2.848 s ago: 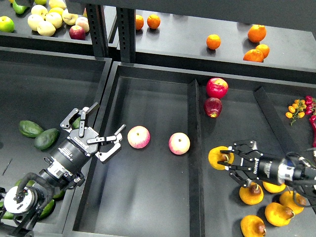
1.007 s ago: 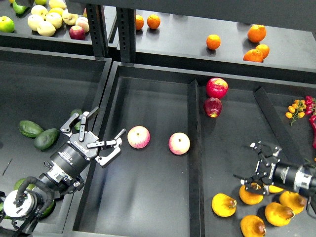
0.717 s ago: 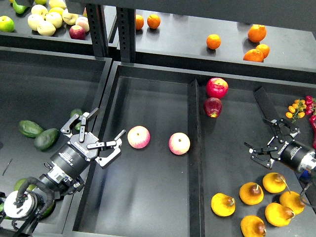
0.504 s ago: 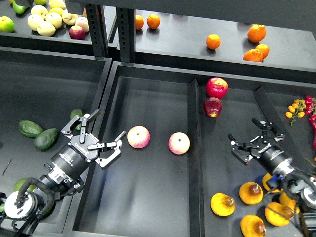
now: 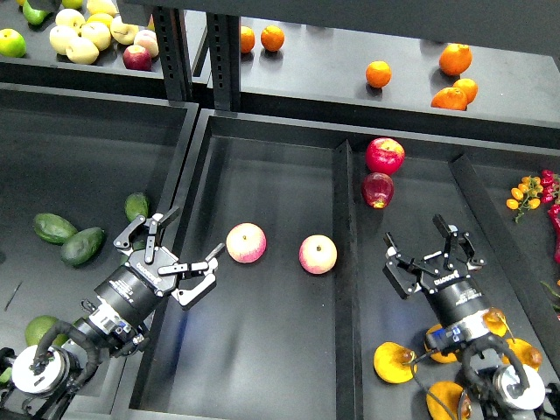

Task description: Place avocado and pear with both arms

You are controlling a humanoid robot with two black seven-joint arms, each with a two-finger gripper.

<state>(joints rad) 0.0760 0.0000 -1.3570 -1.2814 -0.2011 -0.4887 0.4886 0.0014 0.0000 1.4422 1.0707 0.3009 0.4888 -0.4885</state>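
Left end effector (image 5: 171, 261) released, empty; avocado (image 5: 136, 206) just beyond it. Right end effector (image 5: 429, 254) released, empty; pear (image 5: 393, 361) behind it, near arm base.

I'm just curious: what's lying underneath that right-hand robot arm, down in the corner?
Golden pears: one lies clear at the arm's left, and others peek out beneath the right gripper's arm. How many more it covers can't be seen.
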